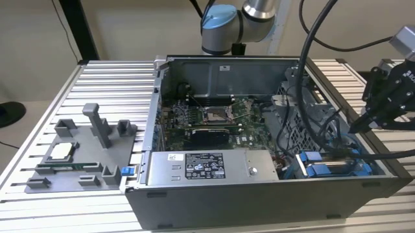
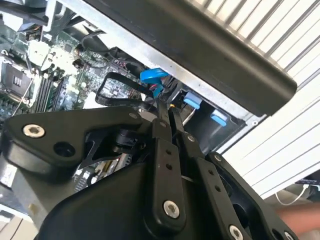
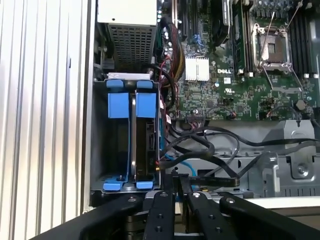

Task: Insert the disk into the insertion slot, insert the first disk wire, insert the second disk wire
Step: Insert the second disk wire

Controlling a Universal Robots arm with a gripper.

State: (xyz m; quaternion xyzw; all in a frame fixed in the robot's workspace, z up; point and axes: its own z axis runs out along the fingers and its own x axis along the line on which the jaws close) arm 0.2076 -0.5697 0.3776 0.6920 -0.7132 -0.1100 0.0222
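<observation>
2 blue-framed bays: the disk (image 3: 147, 135) sits seated in the insertion slot (image 3: 100, 150). The claw (image 3: 176, 182) looks pinched narrow above the cables; approach square.

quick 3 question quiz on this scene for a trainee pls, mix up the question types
1. True or false: the disk already stands inside the insertion slot.
2. In the first wrist view, the gripper is nearest to which?
A. the processor socket
B. the power-supply box
C. the loose cables beside the disk
3. Fill in: the plastic frame clipped around the disk is ____ in colour.

Key: 1 true; 2 C; 3 blue.
</observation>
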